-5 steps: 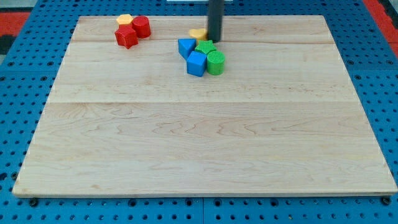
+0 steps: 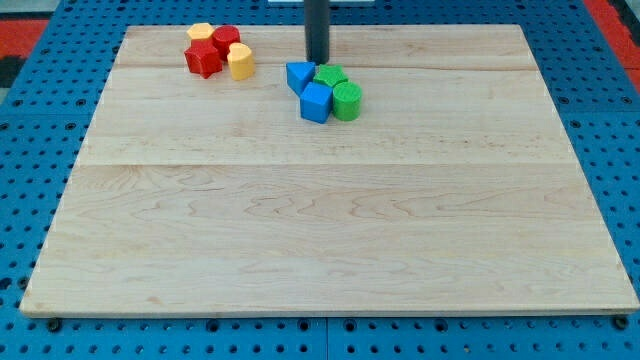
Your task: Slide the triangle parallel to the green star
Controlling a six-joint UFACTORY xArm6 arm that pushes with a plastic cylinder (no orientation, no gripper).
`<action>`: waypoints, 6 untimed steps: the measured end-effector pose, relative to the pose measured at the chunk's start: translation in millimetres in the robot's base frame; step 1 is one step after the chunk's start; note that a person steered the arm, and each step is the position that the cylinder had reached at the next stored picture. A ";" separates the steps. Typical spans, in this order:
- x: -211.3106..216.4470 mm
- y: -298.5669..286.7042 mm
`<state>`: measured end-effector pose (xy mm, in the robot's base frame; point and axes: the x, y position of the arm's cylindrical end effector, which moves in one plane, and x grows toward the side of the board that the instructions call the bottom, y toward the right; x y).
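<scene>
Hovering at the board's top centre, my tip [image 2: 317, 61] sits just above the blue triangle [image 2: 299, 75], a little toward the view's top and right of it, close but whether it touches I cannot tell. I carry no pincer at all, only a straight dark rod, so there is nothing to release or clench; all I can do is push. The blue triangle lies at the left of a tight cluster: the green star [image 2: 331, 77] is right beside it on the view's right, a blue cube [image 2: 316, 102] sits just below them, and a green cylinder [image 2: 347, 101] touches the cube's right side. I judge that I stand behind the triangle because a push from here would send it down the board, and the star so near means I must keep my line clear of it. Well apart at the view's upper left sits a second group: a yellow hexagon [image 2: 201, 32], two red blocks [image 2: 226, 39] and [image 2: 204, 58] whose shapes I cannot make out, and a yellow block [image 2: 240, 62] just beside them. No containers are present; everything rests flat on the wooden board [image 2: 320, 220].
</scene>
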<state>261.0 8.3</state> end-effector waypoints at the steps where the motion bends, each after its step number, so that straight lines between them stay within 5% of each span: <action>1: 12.7 17.4; 6: 29.7 -63.7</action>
